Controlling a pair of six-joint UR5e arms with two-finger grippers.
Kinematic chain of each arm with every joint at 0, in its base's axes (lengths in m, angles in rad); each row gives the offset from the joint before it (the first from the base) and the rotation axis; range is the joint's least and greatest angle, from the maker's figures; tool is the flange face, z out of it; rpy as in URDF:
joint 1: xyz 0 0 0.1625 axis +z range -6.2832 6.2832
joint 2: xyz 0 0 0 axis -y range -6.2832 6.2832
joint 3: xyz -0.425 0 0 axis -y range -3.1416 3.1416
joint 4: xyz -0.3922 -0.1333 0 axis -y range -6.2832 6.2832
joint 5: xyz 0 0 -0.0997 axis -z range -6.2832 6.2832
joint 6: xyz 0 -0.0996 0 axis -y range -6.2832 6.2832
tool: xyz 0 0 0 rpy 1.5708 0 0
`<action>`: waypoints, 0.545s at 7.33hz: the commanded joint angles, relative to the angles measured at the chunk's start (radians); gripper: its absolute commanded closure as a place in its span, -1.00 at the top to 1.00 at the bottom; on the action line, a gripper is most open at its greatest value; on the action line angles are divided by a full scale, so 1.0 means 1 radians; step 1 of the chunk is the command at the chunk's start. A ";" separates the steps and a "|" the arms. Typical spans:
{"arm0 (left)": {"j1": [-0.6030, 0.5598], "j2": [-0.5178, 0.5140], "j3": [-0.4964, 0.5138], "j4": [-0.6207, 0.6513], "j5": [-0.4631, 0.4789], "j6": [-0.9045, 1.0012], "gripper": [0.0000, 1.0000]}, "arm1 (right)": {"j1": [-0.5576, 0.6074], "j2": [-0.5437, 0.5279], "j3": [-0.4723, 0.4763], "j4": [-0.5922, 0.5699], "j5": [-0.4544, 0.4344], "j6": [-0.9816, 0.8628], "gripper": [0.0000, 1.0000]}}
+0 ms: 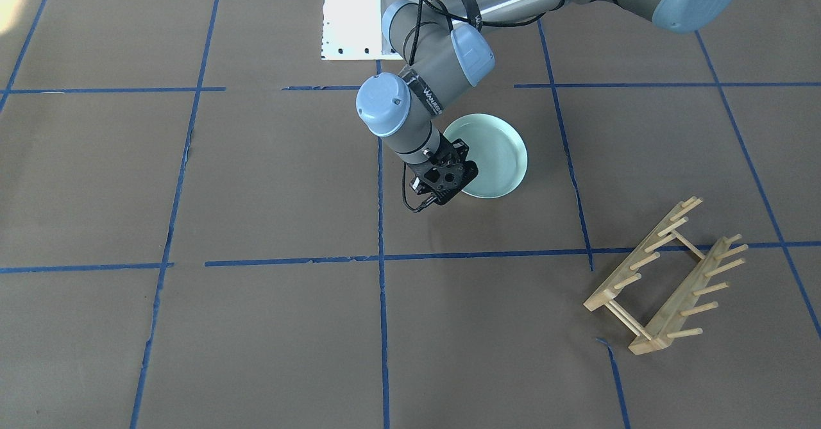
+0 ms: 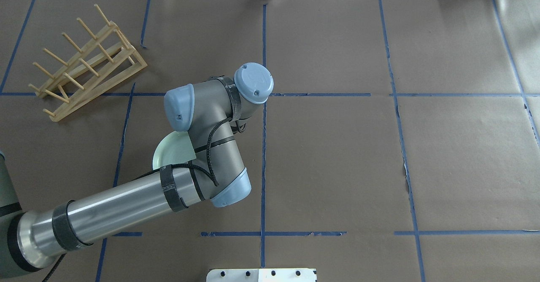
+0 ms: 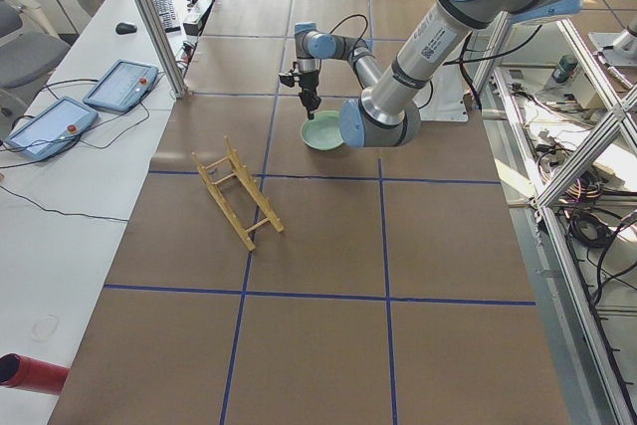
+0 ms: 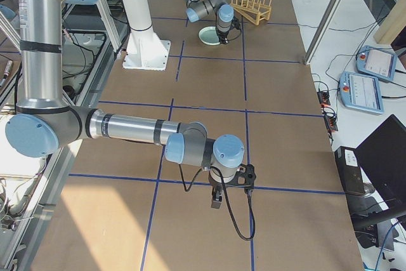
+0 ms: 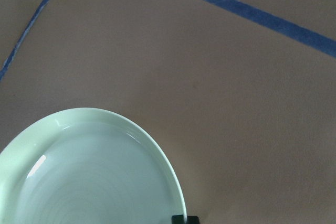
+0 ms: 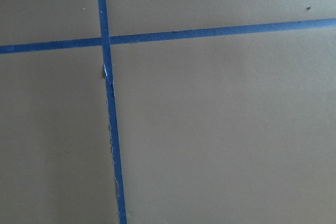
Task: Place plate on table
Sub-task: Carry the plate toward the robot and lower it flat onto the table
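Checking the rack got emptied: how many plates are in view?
1: the plate, its rim in the left claw, over the table, apart from the wooden rack, which holds none. No others seem hidden.

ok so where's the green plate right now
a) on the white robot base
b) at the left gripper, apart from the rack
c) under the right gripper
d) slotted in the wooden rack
b: the plate is right at the left gripper, well apart from the wooden rack, whose pegs hold nothing.
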 commanded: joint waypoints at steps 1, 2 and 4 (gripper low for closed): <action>-0.032 0.077 -0.200 0.002 0.016 0.105 1.00 | 0.000 0.000 0.000 0.000 0.000 0.000 1.00; -0.099 0.123 -0.302 0.004 0.009 0.244 1.00 | 0.000 0.000 0.000 0.000 0.000 0.000 1.00; -0.289 0.201 -0.385 -0.024 -0.066 0.595 1.00 | 0.000 0.000 0.000 0.000 0.000 0.000 1.00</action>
